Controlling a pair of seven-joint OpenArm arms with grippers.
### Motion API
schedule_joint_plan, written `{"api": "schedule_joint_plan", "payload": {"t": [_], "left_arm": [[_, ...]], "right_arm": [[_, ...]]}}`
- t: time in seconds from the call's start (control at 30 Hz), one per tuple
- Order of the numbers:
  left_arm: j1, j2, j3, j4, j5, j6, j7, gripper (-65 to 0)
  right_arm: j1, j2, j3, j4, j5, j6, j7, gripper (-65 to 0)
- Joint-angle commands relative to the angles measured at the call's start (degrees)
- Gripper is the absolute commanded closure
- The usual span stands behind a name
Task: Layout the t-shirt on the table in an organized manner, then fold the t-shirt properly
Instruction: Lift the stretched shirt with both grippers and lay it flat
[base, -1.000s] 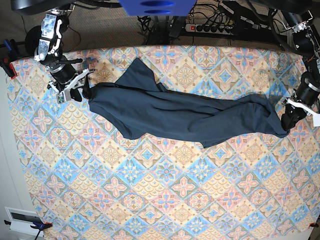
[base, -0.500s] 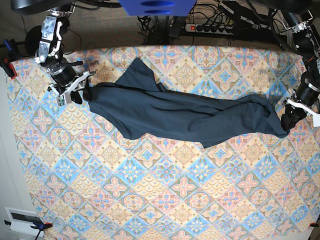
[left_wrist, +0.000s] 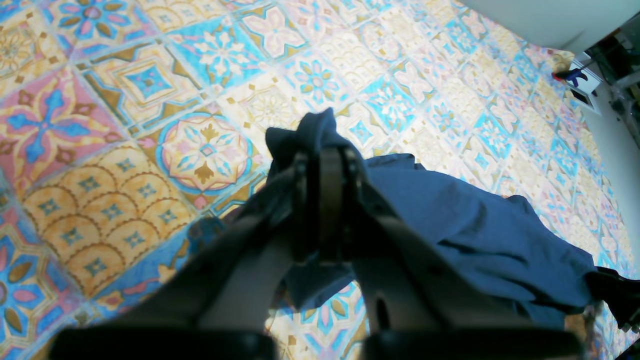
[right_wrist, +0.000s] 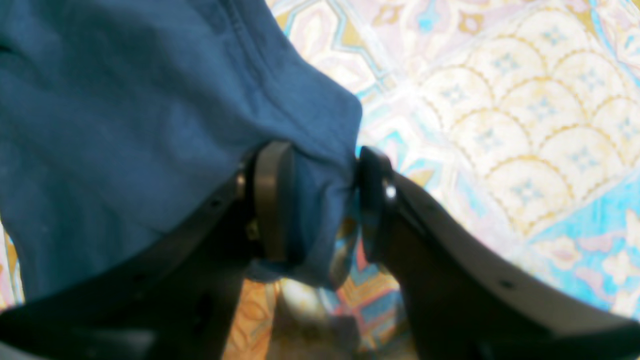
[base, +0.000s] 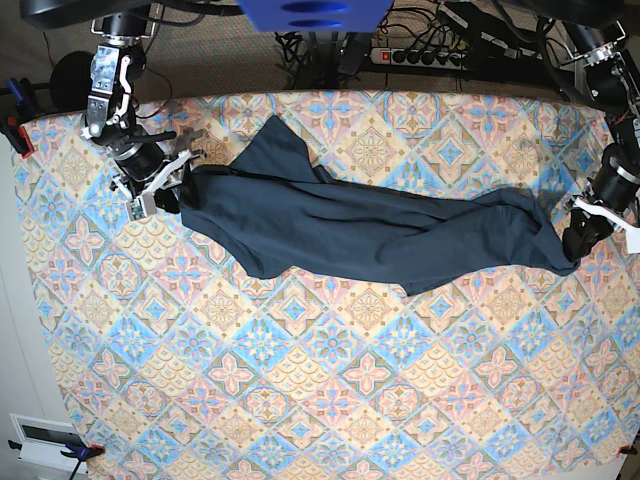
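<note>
The dark navy t-shirt (base: 370, 230) lies stretched in a long rumpled band across the far half of the table (base: 300, 380), with one flap pointing toward the back edge. At the shirt's right end my left gripper (base: 575, 245) is shut on a bunch of cloth. The left wrist view shows the left gripper (left_wrist: 325, 160) closed, with the t-shirt (left_wrist: 475, 225) trailing away behind it. At the left end my right gripper (base: 170, 190) stands open. In the right wrist view a corner of the t-shirt (right_wrist: 125, 100) hangs between its fingers (right_wrist: 272, 200), with a sliver of table showing beside the other pad.
A power strip (base: 425, 55) and cables lie beyond the table's back edge. Red and blue clamps (base: 15, 130) sit on the left edge. A white box (base: 45, 440) stands off the near left corner. Patterned cloth (base: 330, 400) covers the near half.
My right gripper has shifted a little to the right, onto the shirt's left end. The left gripper and the right end of the shirt have stayed put.
</note>
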Motion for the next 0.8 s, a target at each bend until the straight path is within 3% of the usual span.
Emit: {"api": "schedule_joint_plan", "payload": {"t": [0.0, 0.23, 0.33, 0.43, 0.77], "left_arm": [[-0.4, -1.2, -0.5, 0.8, -1.3, -0.3, -1.3, 0.0], [-0.6, -1.2, -0.5, 0.8, -1.3, -0.3, -1.3, 0.0], [-0.6, -1.2, -0.5, 0.8, -1.3, -0.3, -1.3, 0.0], [-0.5, -1.2, -0.5, 0.8, -1.3, -0.3, -1.3, 0.0], [-0.7, -1.2, -0.5, -1.3, 0.6, -0.3, -1.6, 0.0]], "right_arm": [[0.2, 0.8, 0.5, 0.8, 1.0, 0.4, 1.2, -21.4], [0.2, 0.8, 0.2, -0.2, 1.0, 0.6, 1.2, -19.9], [0.2, 0.8, -1.3, -0.2, 1.0, 4.9, 1.2, -11.8], [0.2, 0.8, 0.2, 0.3, 1.0, 5.8, 1.5, 0.0], [4.2, 0.8, 10.1, 12.1, 1.2, 6.0, 1.2, 0.0]]}}
